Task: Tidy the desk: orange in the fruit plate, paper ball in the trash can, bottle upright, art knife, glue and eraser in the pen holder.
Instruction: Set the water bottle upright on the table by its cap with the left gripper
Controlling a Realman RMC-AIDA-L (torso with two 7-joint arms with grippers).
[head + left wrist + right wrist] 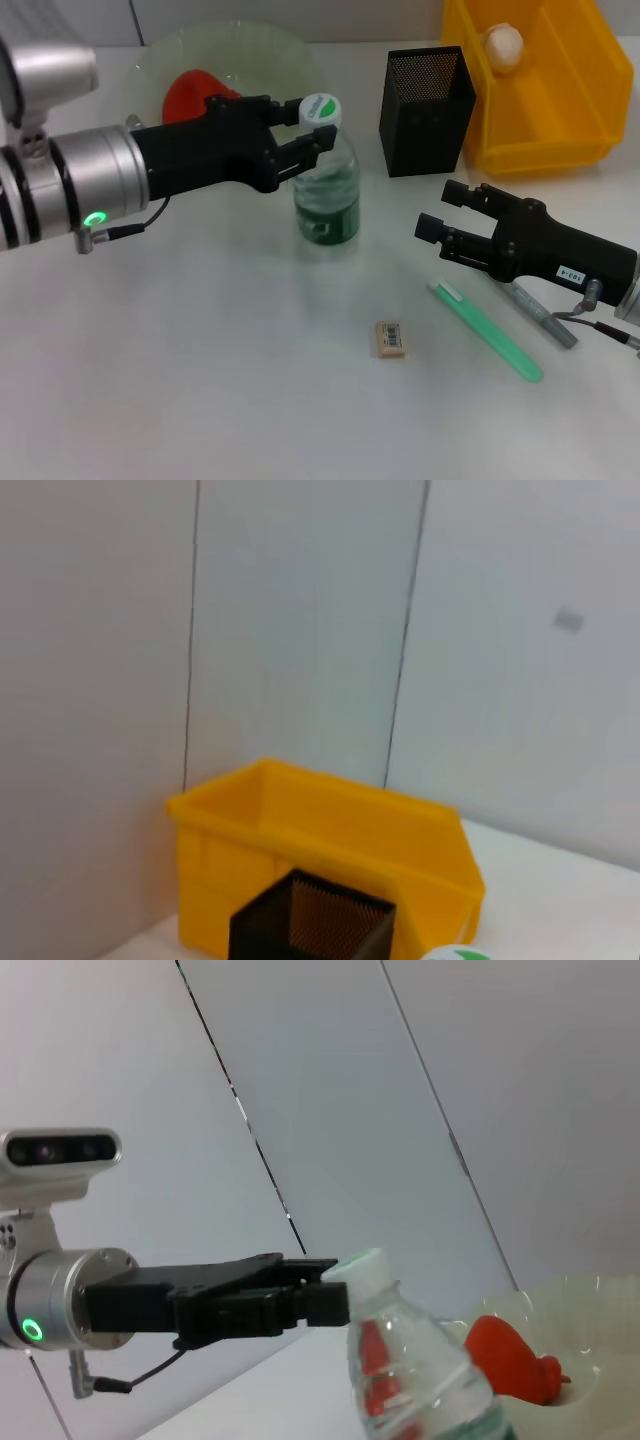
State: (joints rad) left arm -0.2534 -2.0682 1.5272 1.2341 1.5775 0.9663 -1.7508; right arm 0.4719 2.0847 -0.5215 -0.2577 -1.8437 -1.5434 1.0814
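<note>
Orange [190,93] in fruit plate [262,50], paper ball [503,45] in trash can [590,100]

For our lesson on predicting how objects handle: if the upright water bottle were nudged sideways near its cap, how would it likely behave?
The bottle stands tall on a narrow base, so a push near the cap would probably tip it. It looks only partly filled, so it is likely light. Its round, clear plastic body would probably roll once down.
</note>
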